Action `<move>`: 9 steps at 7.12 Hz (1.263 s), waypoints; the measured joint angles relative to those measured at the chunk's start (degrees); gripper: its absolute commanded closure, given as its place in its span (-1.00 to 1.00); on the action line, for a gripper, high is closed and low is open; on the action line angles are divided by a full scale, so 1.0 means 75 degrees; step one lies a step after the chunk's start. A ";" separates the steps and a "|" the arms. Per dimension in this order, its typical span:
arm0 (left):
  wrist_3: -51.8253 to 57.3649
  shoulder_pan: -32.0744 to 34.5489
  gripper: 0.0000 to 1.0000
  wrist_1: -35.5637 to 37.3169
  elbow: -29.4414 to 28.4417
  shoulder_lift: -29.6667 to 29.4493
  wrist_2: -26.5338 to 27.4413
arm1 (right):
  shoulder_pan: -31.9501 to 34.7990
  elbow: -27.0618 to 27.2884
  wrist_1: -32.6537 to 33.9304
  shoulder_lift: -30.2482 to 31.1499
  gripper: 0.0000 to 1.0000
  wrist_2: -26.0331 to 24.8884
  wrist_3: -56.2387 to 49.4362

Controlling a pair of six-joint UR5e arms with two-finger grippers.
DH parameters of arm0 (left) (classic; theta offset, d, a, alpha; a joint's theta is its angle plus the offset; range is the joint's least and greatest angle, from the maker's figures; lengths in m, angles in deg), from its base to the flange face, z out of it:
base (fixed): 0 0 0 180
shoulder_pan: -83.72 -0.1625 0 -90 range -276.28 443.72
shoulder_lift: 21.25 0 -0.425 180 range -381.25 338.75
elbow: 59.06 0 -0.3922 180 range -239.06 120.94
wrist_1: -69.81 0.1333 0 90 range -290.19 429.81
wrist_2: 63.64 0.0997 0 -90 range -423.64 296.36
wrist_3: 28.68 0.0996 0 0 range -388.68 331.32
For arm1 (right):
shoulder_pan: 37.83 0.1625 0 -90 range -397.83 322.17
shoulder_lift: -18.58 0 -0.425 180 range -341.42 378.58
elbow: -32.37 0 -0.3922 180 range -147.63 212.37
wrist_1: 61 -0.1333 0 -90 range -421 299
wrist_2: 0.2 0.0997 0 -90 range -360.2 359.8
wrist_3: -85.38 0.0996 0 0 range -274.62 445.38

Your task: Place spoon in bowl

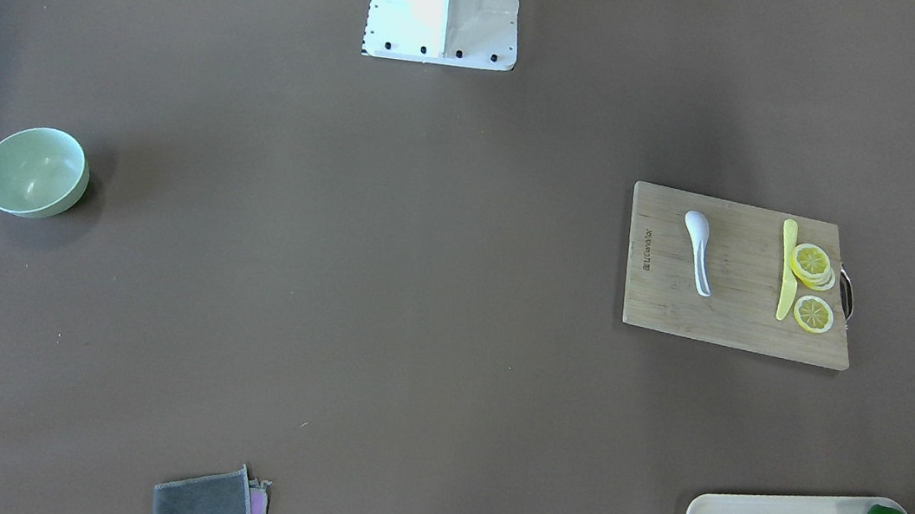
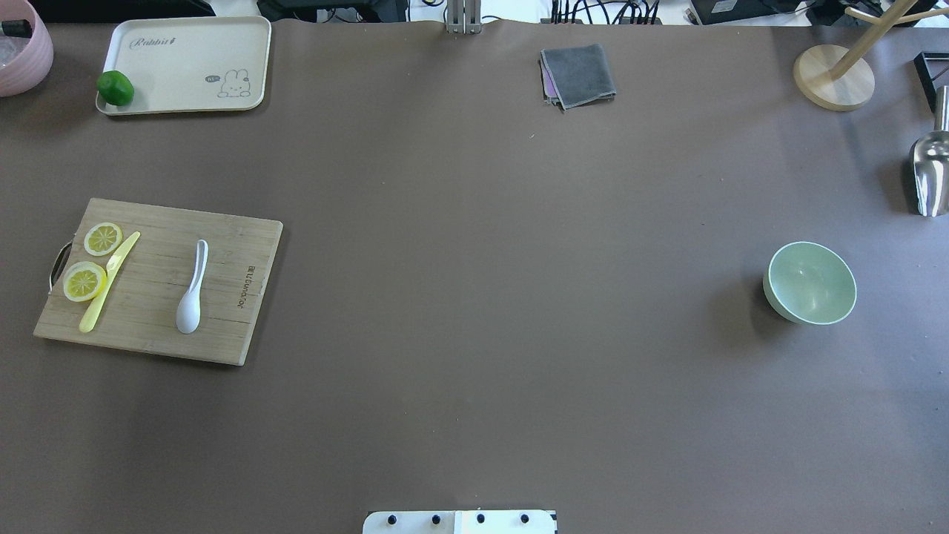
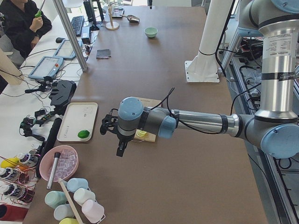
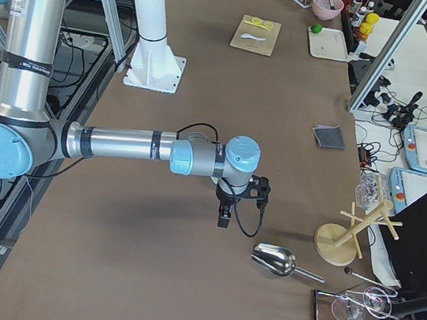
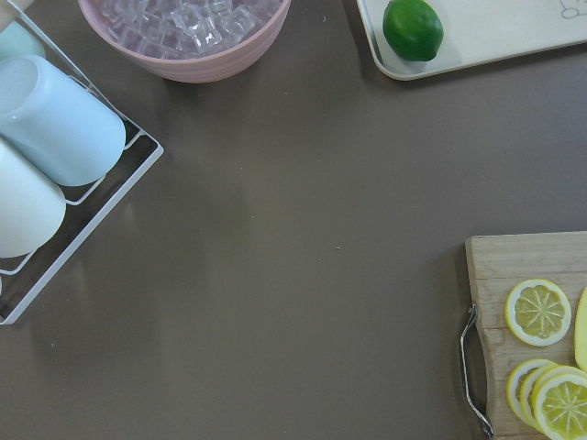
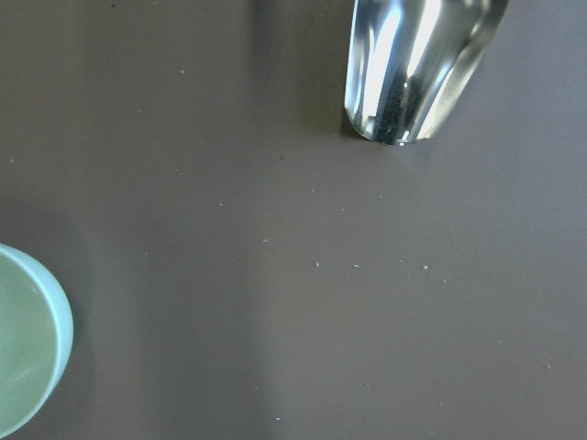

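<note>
The white spoon [image 2: 191, 285] lies on a wooden cutting board [image 2: 237, 297] on the robot's left side of the table, scoop toward the robot; it also shows in the front view [image 1: 698, 252]. The mint-green bowl [image 2: 809, 283] stands empty far off on the right side, and its rim shows in the right wrist view [image 6: 23, 357]. My left gripper [image 3: 120, 150] hangs above the table just beyond the board's outer end. My right gripper [image 4: 224, 217] hangs above the table near the bowl's side. Both show only in side views, so I cannot tell whether they are open or shut.
A pale yellow knife [image 2: 109, 282] and lemon slices [image 2: 84, 281] share the board. A cream tray [image 2: 185, 67] holds a lime [image 2: 115, 87]. A grey cloth [image 2: 578, 74], a metal scoop [image 2: 930, 174], a wooden stand [image 2: 833, 77], a pink ice bowl [image 5: 183, 37] and racked cups [image 5: 55, 119] ring the edges.
</note>
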 measured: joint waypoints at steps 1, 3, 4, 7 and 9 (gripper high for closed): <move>-0.0004 0.0010 -0.96 0.0010 0.0005 0.0009 0.0004 | 0.0133 -0.0087 0.0000 0.0005 -1.00 -0.0015 0.0000; -0.0028 0.0020 -0.96 0.0041 0.0012 0.0023 0.0003 | 0.0325 -0.0151 0.0000 0.0020 -1.00 -0.0014 0.0001; -0.0035 0.0023 -0.96 0.0046 -0.0004 0.0025 0.0008 | 0.0351 -0.0145 -0.0003 0.0024 -1.00 -0.0006 0.0001; -0.0057 0.0017 -0.96 0.0053 -0.0036 0.0022 0.0001 | 0.0363 -0.0113 -0.0011 -0.0007 -1.00 0.0028 0.0003; -0.0076 0.0012 -0.96 0.0065 -0.0039 -0.0022 0.0000 | 0.0362 -0.0097 -0.0022 -0.0036 -1.00 0.0034 0.0009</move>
